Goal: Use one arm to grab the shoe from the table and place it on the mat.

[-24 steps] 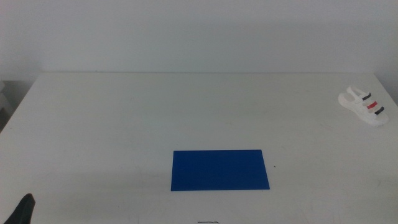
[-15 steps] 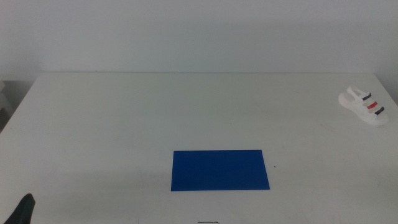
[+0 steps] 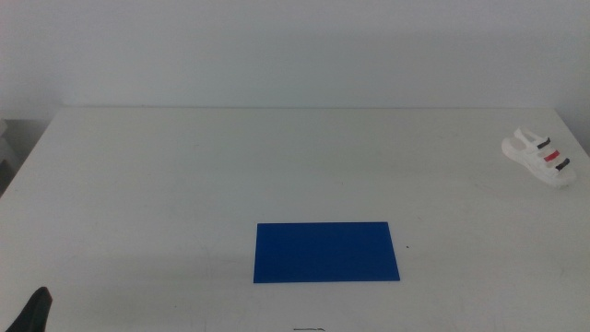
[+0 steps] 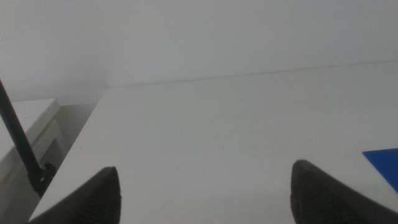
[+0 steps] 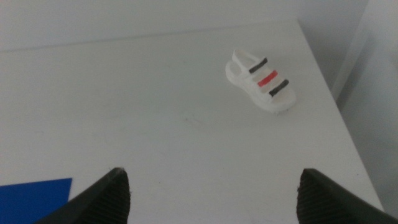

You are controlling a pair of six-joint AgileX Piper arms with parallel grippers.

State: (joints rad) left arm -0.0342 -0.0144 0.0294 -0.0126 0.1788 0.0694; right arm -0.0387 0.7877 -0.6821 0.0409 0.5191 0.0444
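**Shoe far right, right arm is the nearer one**

Left gripper [image 4: 204, 190] waits at the near-left corner of the wide white table [image 3: 184, 175], jaws spread wide, empty. One flat dark-blue mat [image 3: 326, 251] sits centre-front. One small white three-strap sandal [image 3: 539, 159] lies at the far-right edge, well apart from the mat, long axis diagonal. Right gripper [image 5: 214, 196] faces it, wide open, empty; probably out of the middle view.

A plain pale wall [image 3: 295, 51] rises behind, evenly and softly lit.
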